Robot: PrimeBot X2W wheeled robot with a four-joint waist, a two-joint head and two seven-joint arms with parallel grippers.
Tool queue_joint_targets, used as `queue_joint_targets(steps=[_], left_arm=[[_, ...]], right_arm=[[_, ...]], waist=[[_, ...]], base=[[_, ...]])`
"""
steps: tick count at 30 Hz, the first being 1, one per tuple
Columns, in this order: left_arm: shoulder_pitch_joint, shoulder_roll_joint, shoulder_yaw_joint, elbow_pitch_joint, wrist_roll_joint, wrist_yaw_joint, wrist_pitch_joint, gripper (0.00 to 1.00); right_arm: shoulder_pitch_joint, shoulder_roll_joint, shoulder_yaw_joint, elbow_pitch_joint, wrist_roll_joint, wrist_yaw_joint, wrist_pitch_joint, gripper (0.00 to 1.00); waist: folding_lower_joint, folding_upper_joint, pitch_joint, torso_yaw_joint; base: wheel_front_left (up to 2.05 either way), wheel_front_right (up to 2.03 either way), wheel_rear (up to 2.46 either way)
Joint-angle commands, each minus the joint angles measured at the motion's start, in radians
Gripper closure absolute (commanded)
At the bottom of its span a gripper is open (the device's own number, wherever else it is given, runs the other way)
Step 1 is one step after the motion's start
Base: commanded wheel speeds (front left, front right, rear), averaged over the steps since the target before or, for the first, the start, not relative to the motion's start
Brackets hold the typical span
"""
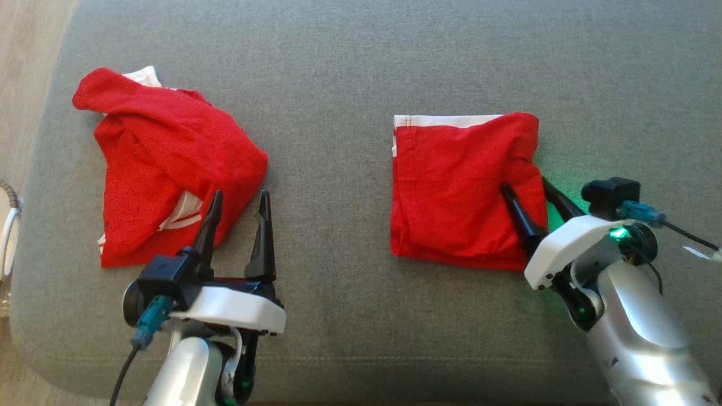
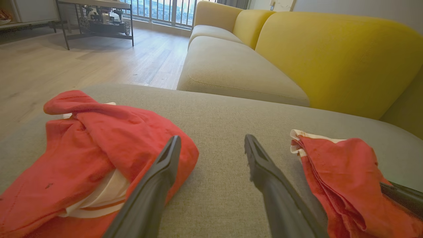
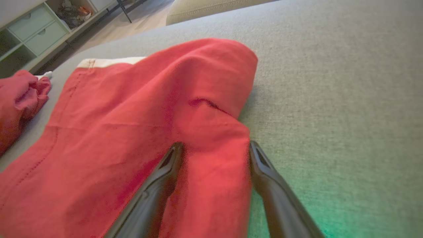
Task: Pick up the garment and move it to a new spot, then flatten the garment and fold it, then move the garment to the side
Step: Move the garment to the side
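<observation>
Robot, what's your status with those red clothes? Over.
Both open: right end effector straddles the right edge of the folded red garment; left end effector at the edge of the crumpled red garment. Nothing in the way.

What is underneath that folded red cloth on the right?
The folded red garment lies on the grey cushion, which shows all round it. The right fingers straddle its right edge, one on top. Anything between or beneath its layers is covered.

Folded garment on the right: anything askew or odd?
Yes: the folded garment is mostly square, but its right edge humps up loosely where the right gripper straddles it with open fingers. The other garment lies crumpled.
</observation>
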Motion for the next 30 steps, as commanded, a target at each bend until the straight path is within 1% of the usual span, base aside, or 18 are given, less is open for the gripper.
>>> queue_joint_targets(steps=[1,2,6,10,13,16,18,22,25,30], left_arm=[[-0.034,0.003,0.026,-0.027,0.011,0.006,-0.005,0.0],[-0.035,0.003,0.027,-0.027,0.011,0.007,-0.005,0.0],[-0.04,0.003,0.03,-0.025,0.017,0.006,-0.005,0.0],[-0.049,0.003,0.031,-0.032,0.026,0.002,-0.005,0.0],[-0.06,0.003,0.03,-0.036,0.039,-0.004,-0.005,0.0],[-0.079,0.003,0.033,-0.039,0.065,-0.015,-0.005,0.0],[-0.099,0.003,0.034,-0.04,0.091,-0.028,-0.005,0.0],[-0.159,0.005,0.029,-0.037,0.147,-0.067,-0.005,0.0],[-0.223,0.025,0.009,-0.025,0.194,-0.104,-0.005,0.0],[-0.333,0.058,-0.031,0.001,0.242,-0.152,-0.005,0.0]], right_arm=[[-0.023,-0.009,0.027,-0.018,-0.001,0.0,-0.012,0.76],[-0.031,-0.021,0.045,-0.006,-0.015,0.0,-0.019,1.0],[-0.063,-0.048,0.093,0.037,-0.053,0.0,-0.061,1.0],[-0.108,-0.075,0.134,0.057,-0.095,0.0,-0.096,1.0],[-0.147,-0.1,0.173,0.058,-0.124,0.0,-0.111,1.0],[-0.188,-0.127,0.211,0.05,-0.132,0.0,-0.117,1.0],[-0.219,-0.152,0.232,0.046,-0.128,0.0,-0.119,1.0],[-0.287,-0.201,0.265,0.046,-0.099,0.0,-0.122,1.0],[-0.346,-0.237,0.287,0.063,-0.06,0.0,-0.124,1.0],[-0.446,-0.284,0.284,0.11,0.019,0.0,-0.134,1.0]], waist=[[-0.0001,0.0,0.001,-0.001],[-0.0001,0.0,0.001,-0.001],[-0.0001,0.0,0.005,-0.013],[-0.0001,0.0,0.021,-0.043],[-0.0001,0.0,0.041,-0.08],[-0.0001,0.0,0.07,-0.132],[-0.0001,0.0,0.095,-0.17],[-0.0001,0.0,0.156,-0.25],[-0.0001,0.0,0.205,-0.309],[-0.0001,0.0,0.276,-0.392]], base=[[0.0,0.0,0.0],[0.0,0.0,0.0],[0.0,0.0,0.0],[0.0,0.0,0.0],[0.0,0.0,0.0],[0.0,0.0,0.0],[0.0,0.0,0.0],[0.0,0.0,0.0],[0.0,0.0,0.0],[0.0,0.0,0.0]])
